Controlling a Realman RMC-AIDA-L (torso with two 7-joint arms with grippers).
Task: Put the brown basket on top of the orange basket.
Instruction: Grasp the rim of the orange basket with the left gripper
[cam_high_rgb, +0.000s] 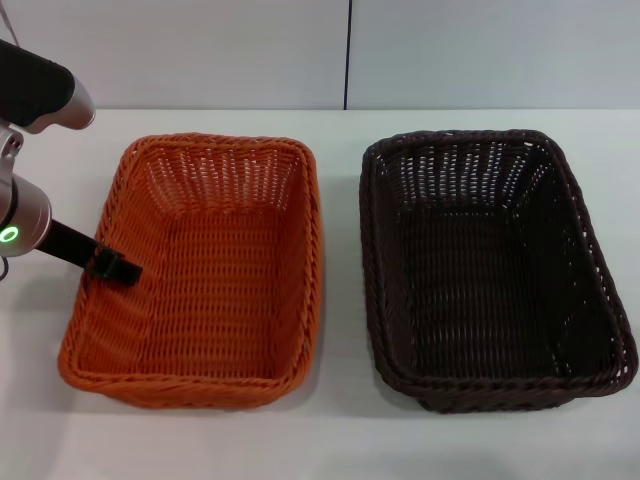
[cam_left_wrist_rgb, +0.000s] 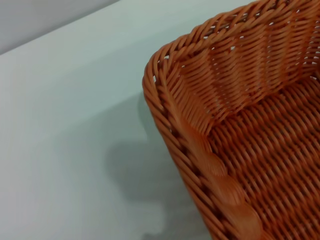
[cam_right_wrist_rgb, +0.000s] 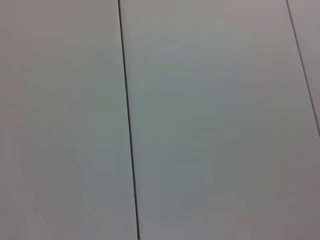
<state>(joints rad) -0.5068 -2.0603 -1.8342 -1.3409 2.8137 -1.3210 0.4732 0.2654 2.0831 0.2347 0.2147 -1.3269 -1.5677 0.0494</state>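
Observation:
The orange basket (cam_high_rgb: 205, 270) stands on the white table at the left in the head view. The brown basket (cam_high_rgb: 490, 265) stands beside it at the right, apart from it, with a strip of bare table between them. Both are upright and empty. My left gripper (cam_high_rgb: 116, 265) reaches in from the left and sits at the orange basket's left rim, about halfway along it. The left wrist view shows one corner of the orange basket (cam_left_wrist_rgb: 240, 125) with its braided rim. My right gripper is out of view.
The white table (cam_high_rgb: 340, 430) runs around both baskets, with bare strips in front and at the far side. A grey panelled wall (cam_right_wrist_rgb: 200, 120) with dark seams stands behind; the right wrist view shows only this wall.

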